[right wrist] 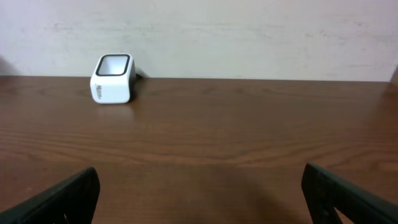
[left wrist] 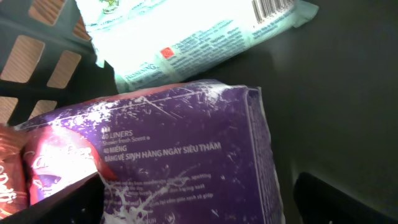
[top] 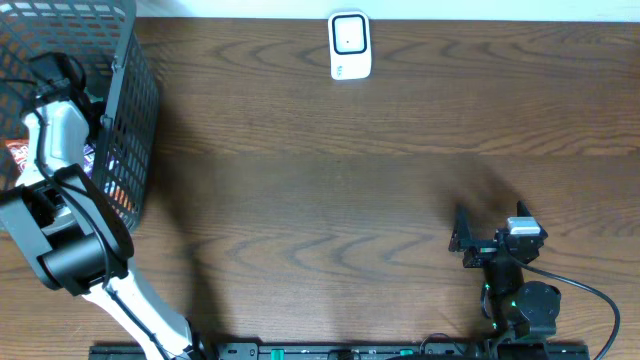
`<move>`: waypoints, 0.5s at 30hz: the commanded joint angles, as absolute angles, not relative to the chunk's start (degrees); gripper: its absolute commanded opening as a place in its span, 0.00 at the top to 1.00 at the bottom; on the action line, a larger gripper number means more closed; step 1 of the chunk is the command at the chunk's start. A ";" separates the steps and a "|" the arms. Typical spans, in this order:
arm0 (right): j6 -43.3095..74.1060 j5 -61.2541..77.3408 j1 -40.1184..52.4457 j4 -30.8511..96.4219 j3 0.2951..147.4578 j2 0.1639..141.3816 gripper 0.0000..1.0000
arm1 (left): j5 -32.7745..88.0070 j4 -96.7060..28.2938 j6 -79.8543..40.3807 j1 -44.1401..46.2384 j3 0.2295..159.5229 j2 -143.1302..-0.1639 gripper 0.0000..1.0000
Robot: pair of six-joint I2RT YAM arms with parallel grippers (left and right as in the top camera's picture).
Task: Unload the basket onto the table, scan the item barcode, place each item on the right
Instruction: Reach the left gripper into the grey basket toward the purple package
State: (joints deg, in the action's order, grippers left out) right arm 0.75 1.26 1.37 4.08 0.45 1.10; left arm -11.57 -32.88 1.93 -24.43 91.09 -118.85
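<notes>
My left gripper (left wrist: 199, 202) is down inside the black mesh basket (top: 135, 100). It is open, with its left jaw over a purple pack of liners (left wrist: 186, 143) and its right jaw beside it. The right finger (left wrist: 339, 199) stands clear of the pack's edge, while the left finger (left wrist: 59, 205) is over its printed face. No barcode shows on the purple pack. Behind it lies a mint-and-white packet (left wrist: 186, 37) with a barcode (left wrist: 270, 7) at its top edge. The white scanner (top: 350, 45) stands at the table's far middle edge. My right gripper (top: 490, 218) rests open and empty at the near right, facing the scanner (right wrist: 112, 78).
A red wrapped item (left wrist: 43, 162) lies left of the purple pack, against the basket's mesh wall (left wrist: 37, 56). Red and white goods show through the mesh in the overhead view. Brown wooden table (top: 330, 200) stretches between basket, scanner and right arm.
</notes>
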 commanded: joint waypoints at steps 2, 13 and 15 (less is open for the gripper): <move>0.34 0.93 1.83 4.27 0.32 0.93 0.01 | -17.72 -33.67 1.34 -23.77 90.83 -120.27 0.16; 0.34 0.93 1.83 4.27 0.32 0.93 0.01 | -19.53 -41.56 -0.34 -23.86 90.21 -120.27 0.67; 0.34 0.93 1.83 4.27 0.32 0.93 0.01 | -19.53 -42.72 -1.21 -23.86 90.21 -120.27 0.83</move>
